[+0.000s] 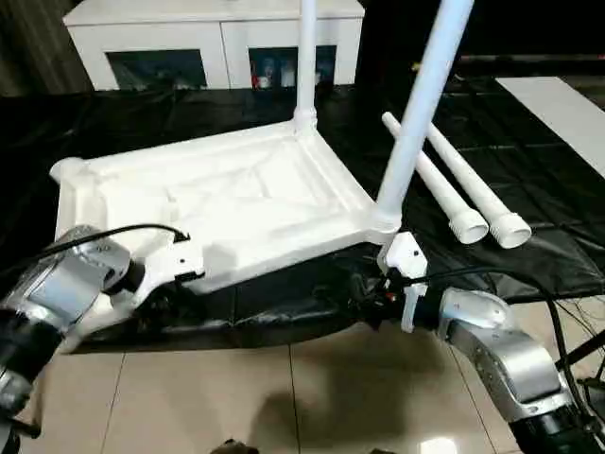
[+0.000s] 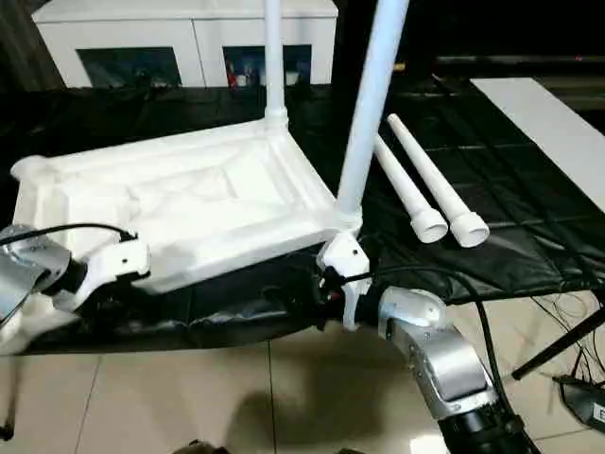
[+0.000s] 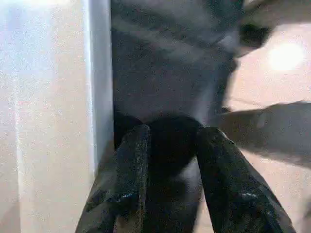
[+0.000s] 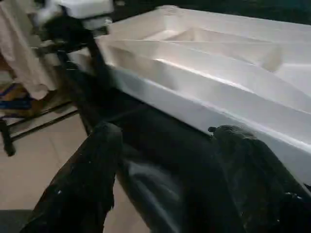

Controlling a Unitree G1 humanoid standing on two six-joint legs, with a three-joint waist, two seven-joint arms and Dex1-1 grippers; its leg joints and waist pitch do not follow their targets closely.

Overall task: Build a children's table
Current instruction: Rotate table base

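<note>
The children's table lies upside down on a black-covered surface, its ribbed white tabletop (image 1: pixel 227 203) facing up. One white leg (image 1: pixel 306 57) stands in the far right corner socket, and a second leg (image 1: pixel 416 123) stands tilted in the near right socket. Two loose legs (image 1: pixel 454 180) lie side by side to the right. My left gripper (image 3: pixel 175 141) sits at the tabletop's near left edge, fingers apart over the dark sheet, nothing gripped. My right gripper (image 4: pixel 167 141) hangs open just below the near right corner, facing the tabletop's front rim (image 4: pixel 204 97).
A white cabinet (image 1: pixel 217 38) stands behind the work surface. A flat white board (image 1: pixel 558 104) lies at the far right. The black sheet (image 1: pixel 529 236) hangs over the front edge above the tiled floor (image 1: pixel 284 397). Cables run by my right arm.
</note>
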